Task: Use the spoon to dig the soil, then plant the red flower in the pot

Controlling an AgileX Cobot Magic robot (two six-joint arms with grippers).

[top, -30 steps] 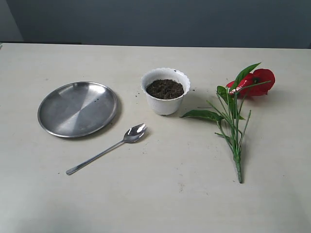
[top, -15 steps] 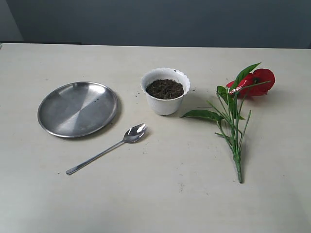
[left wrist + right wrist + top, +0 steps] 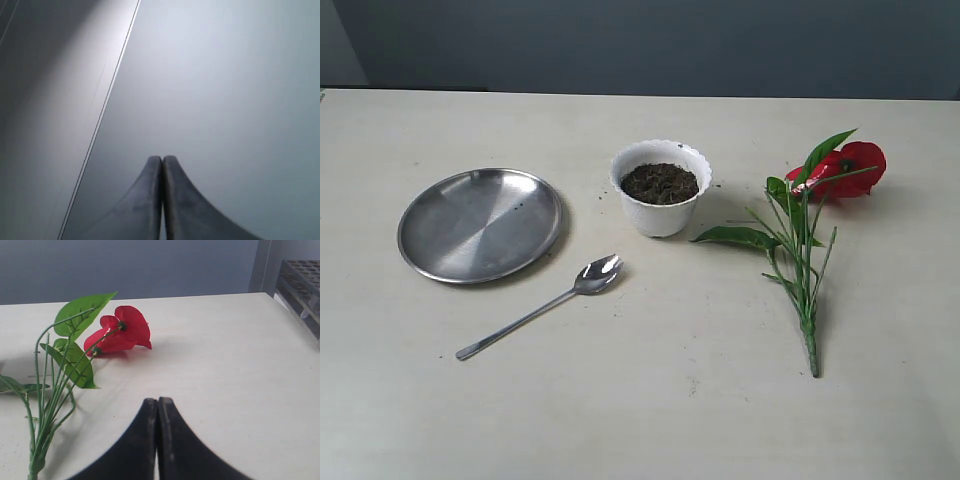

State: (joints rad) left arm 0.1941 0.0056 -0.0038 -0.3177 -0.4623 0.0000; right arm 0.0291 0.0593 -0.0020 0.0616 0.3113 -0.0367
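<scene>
On the pale table (image 3: 650, 410), seen from the exterior camera, the pot (image 3: 661, 200) stood upright near the middle with the soil (image 3: 660, 183) filling it close to its scalloped rim. The spoon (image 3: 542, 307) lay flat in front of the pot and to its left, apart from it, the notched bowl pointing toward the pot and the handle running away toward the near left. A round steel plate (image 3: 480, 223) sat to the left of the pot, just beyond the spoon's bowl and not touching it. The red flower (image 3: 805, 235) lay on its side to the right of the pot, bloom toward the far edge and cut stem toward the near edge, one leaf reaching toward the pot. Neither arm appeared in that view. The right gripper (image 3: 157, 405) had its fingertips pressed together, holding nothing, and hovered over bare table with the flower (image 3: 117, 332) lying ahead of it and off to one side, well clear of the tips. The left gripper (image 3: 162, 162) was likewise pressed together and empty, facing only a plain grey surface, with no task item in its view.
</scene>
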